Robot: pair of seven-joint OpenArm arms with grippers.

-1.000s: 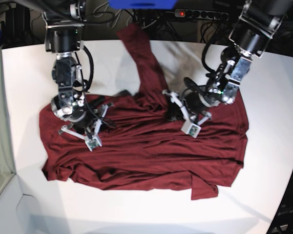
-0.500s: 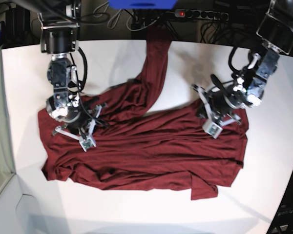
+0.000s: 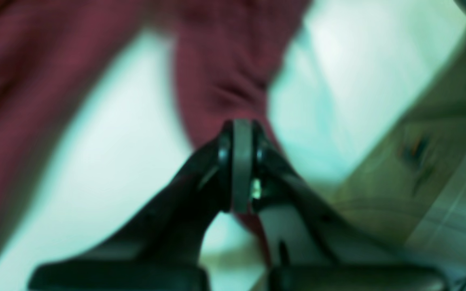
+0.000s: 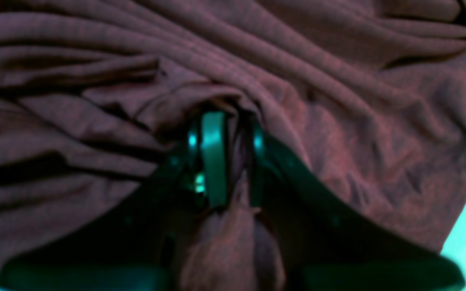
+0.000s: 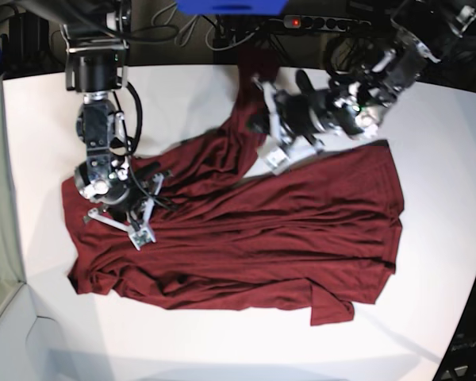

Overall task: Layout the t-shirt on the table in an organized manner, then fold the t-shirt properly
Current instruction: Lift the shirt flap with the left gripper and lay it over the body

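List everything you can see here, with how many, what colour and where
t-shirt: one, dark red, spread wrinkled across the table's middle, one strip reaching to the far edge.
table: one, white, under everything.
power strip: one, black with a red light, behind the far edge.
right end effector: one, dark, shut on a fold of the t-shirt.
left end effector: one, dark, shut on nothing, lifted over the table.

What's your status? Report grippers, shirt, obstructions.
Left gripper shut on nothing, lifted over the table. Right gripper pinching a fold. T-shirt bunched, not flat on the table. No obstructions seen.
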